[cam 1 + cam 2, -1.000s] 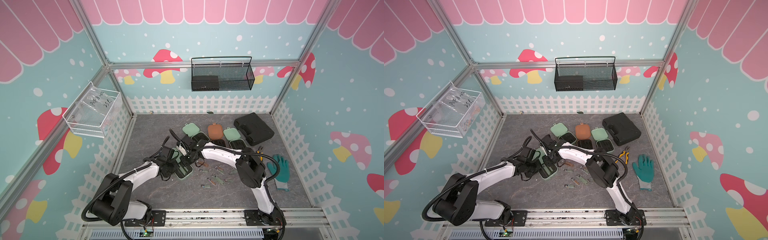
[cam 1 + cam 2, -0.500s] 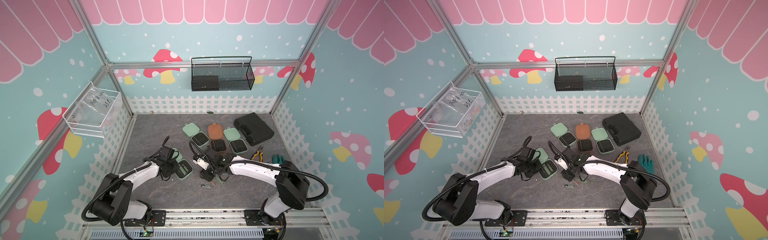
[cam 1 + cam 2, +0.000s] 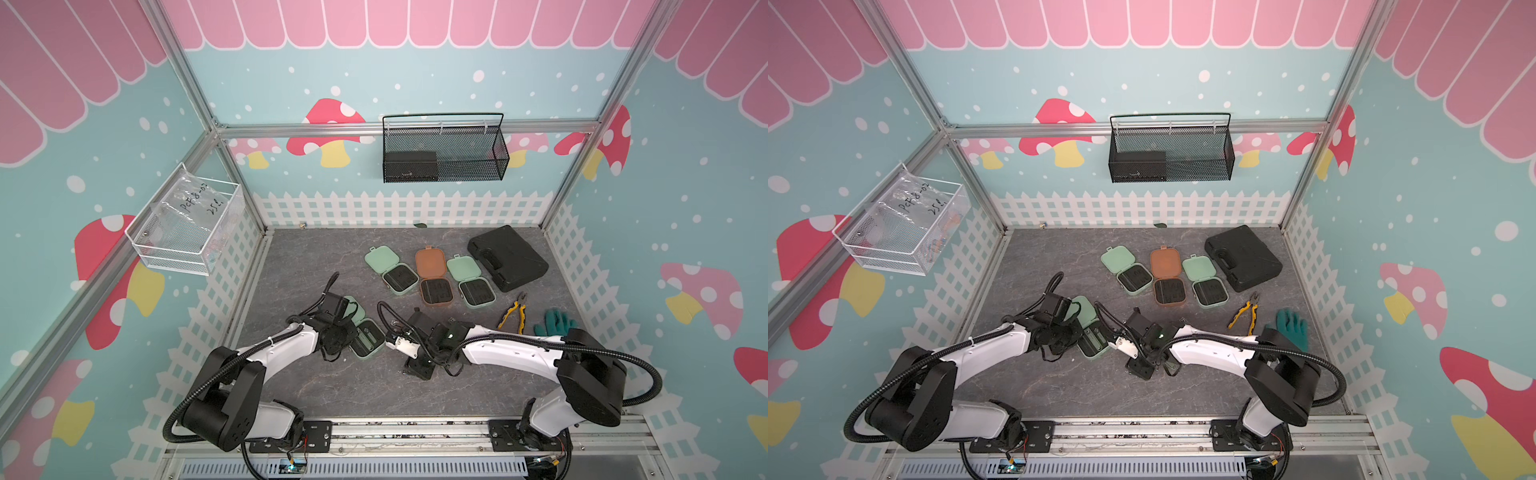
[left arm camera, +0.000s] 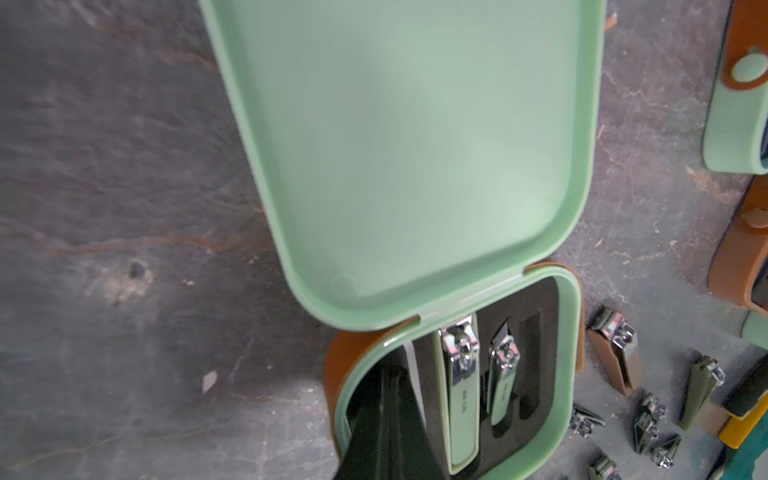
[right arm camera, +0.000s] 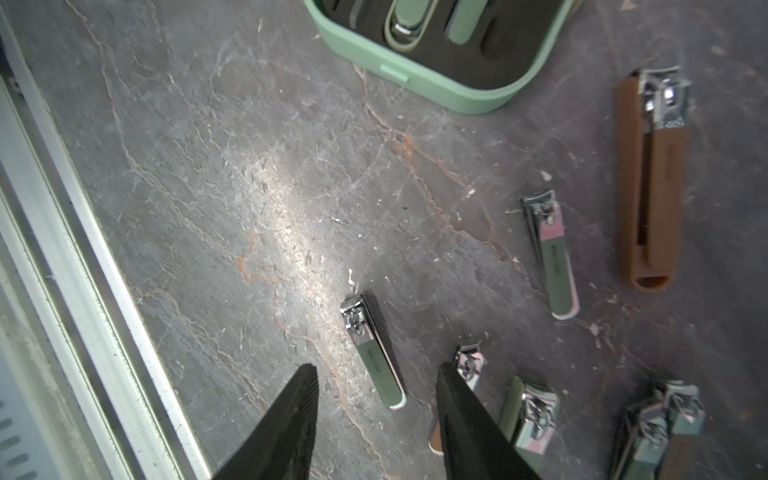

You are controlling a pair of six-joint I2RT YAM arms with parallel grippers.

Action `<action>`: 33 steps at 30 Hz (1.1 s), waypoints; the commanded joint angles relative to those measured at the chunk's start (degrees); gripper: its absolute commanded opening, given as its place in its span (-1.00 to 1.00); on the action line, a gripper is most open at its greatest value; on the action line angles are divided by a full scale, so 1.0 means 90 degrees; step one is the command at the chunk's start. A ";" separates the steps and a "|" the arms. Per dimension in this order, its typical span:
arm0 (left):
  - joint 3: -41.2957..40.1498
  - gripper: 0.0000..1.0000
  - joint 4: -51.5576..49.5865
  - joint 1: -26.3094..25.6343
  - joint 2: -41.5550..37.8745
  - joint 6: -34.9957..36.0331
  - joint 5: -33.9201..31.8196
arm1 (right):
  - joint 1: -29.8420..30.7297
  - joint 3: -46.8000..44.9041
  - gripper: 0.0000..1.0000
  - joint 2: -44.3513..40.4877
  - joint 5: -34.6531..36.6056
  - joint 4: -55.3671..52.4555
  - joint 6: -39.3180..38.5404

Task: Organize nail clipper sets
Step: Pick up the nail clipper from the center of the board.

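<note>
Black right gripper (image 5: 376,368) — parted (empty).

— The green case (image 4: 415,145) is looking like smooth, matt plastic.
— And the clippers (image 5: 372,351) are gleaming, polished metal at the heads; the tabletop (image 5: 199,166) is showing a veined, stone-like finish.

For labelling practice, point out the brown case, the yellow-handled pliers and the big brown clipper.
Brown case (image 3: 429,263): a top view, open lid.
Yellow-handled pliers (image 3: 516,308): a top view, pivot.
Big brown clipper (image 5: 665,187): right wrist view, body.
</note>
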 commanded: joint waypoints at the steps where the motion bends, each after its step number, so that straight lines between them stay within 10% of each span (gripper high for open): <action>1: -0.0025 -1.00 -0.0214 0.0007 0.0131 0.0101 0.0012 | 0.0135 0.0059 -0.02 0.0299 0.0311 -0.0129 -0.0183; 14: 0.0007 -1.00 -0.0205 0.0012 0.0219 0.0109 0.0011 | 0.0305 0.0098 -0.10 0.0803 0.0727 -0.0246 -0.0142; 33: 0.0001 -1.00 -0.0185 0.0011 0.0219 0.0109 0.0029 | 0.0363 0.0175 -0.86 0.0933 0.0830 -0.0362 -0.0098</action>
